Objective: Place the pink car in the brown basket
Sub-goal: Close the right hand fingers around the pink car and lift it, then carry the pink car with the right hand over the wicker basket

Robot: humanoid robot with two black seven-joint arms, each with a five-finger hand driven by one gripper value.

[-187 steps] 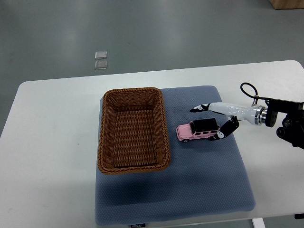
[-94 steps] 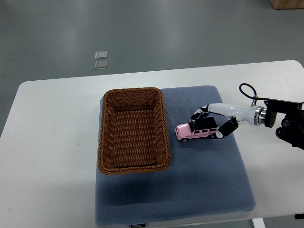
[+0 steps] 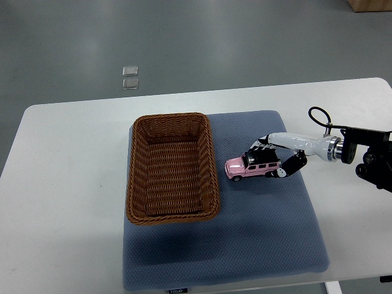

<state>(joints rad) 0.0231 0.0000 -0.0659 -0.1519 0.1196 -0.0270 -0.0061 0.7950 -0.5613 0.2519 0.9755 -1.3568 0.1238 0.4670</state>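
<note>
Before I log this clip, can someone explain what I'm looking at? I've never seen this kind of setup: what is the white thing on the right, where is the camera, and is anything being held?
There is one camera, looking steeply down from the robot's own side of a white table. The white and black part reaching in from the picture's right edge is the robot's right hand, a hand with fingers on the end of an arm. The left arm is out of view.

A blue-grey mat lies on the table. On its left part stands a brown basket made of wicker, with nothing in it. To the right of the basket, on the mat, is a pink car with a black roof.

The fingers are closed around the car's rear end, one behind its roof and one in front. Whether the car is lifted off the mat I cannot tell.
</note>
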